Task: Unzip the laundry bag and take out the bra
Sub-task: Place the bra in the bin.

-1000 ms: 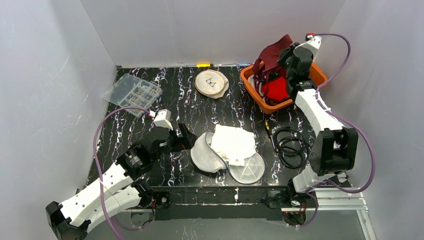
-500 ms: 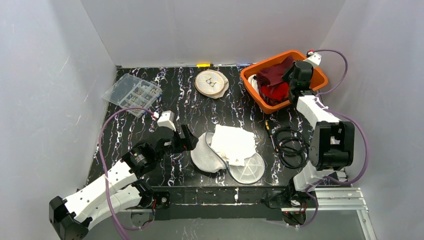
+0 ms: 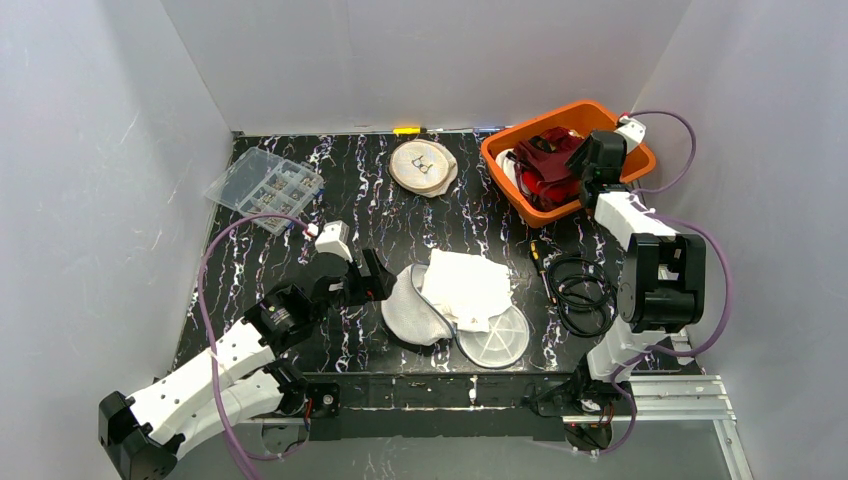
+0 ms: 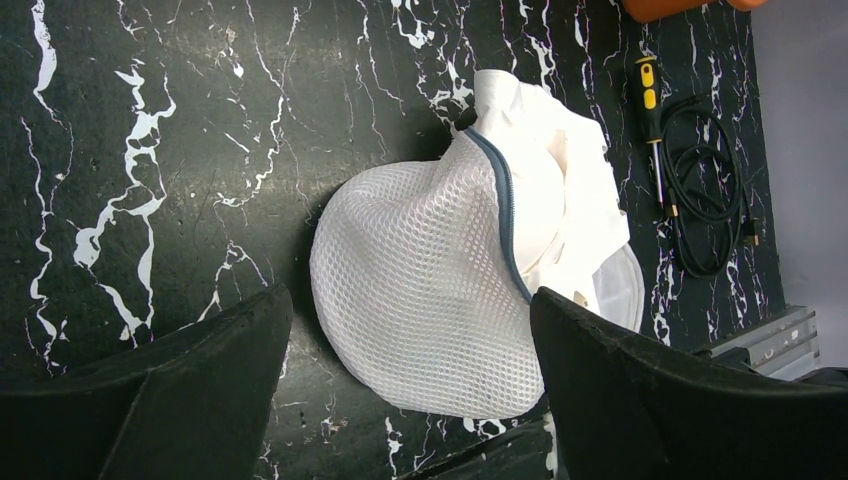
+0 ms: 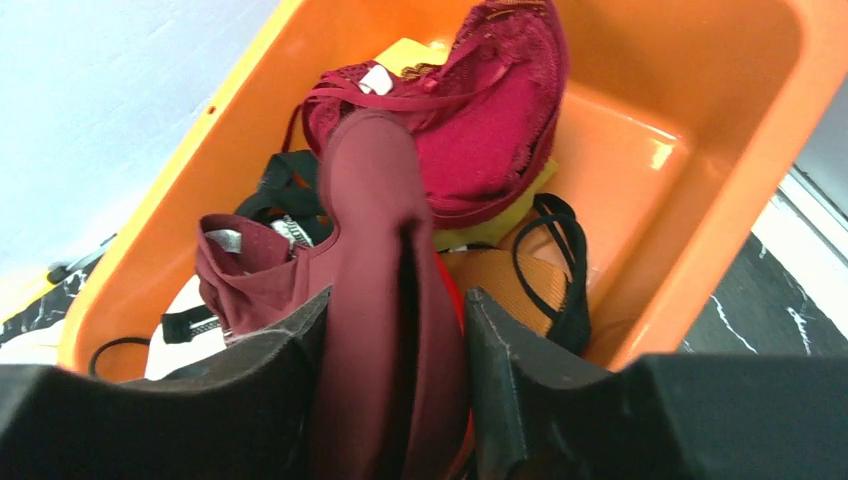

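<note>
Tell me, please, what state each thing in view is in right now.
laundry bag: unzipped, gaping, lying flat.
white garment: lying at the bag's open mouth.
left gripper: open, empty.
right gripper: fingers either side of maroon bra; grip unclear.
maroon bra: hanging into orange bin.
orange bin: upright, holding garments.
cable: coiled.
</note>
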Action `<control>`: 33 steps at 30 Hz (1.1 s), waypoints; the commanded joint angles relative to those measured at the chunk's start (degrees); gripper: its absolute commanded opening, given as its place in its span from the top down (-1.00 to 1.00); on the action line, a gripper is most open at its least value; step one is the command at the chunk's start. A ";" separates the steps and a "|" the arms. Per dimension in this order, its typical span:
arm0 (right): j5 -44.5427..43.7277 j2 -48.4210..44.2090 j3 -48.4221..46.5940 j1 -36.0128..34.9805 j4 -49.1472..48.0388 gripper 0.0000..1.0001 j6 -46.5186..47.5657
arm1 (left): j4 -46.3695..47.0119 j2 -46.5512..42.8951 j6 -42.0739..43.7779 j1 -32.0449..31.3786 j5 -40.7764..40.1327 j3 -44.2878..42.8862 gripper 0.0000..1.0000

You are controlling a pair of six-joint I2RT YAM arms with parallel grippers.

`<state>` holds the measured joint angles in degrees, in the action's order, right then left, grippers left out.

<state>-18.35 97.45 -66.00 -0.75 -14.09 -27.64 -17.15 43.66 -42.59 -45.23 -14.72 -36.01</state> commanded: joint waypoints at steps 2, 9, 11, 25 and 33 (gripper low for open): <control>-4.25 -3.49 -1.61 0.20 2.46 -0.25 0.40 | -0.72 -0.22 1.04 -0.10 -1.90 -1.59 -0.73; -7.23 -7.06 -4.10 0.23 6.41 -0.97 0.61 | -0.82 -0.24 0.84 -0.10 -1.00 -1.60 -0.76; -7.55 -8.84 -4.46 0.20 6.87 -0.97 0.59 | -0.99 0.13 0.74 -0.06 -0.70 -1.89 -0.77; 6.99 -10.91 -8.60 -1.86 7.32 -0.26 -0.55 | -1.66 4.17 -0.41 -0.11 1.81 -4.65 -0.72; 9.22 -8.36 -1.32 -4.39 7.80 -0.07 -3.01 | -3.69 7.63 0.45 -0.05 5.51 -6.88 -0.74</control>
<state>-10.61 89.03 -71.20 -3.51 -6.07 -29.36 -18.48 49.80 -42.89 -45.23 -11.40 -39.55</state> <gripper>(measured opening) 0.518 0.862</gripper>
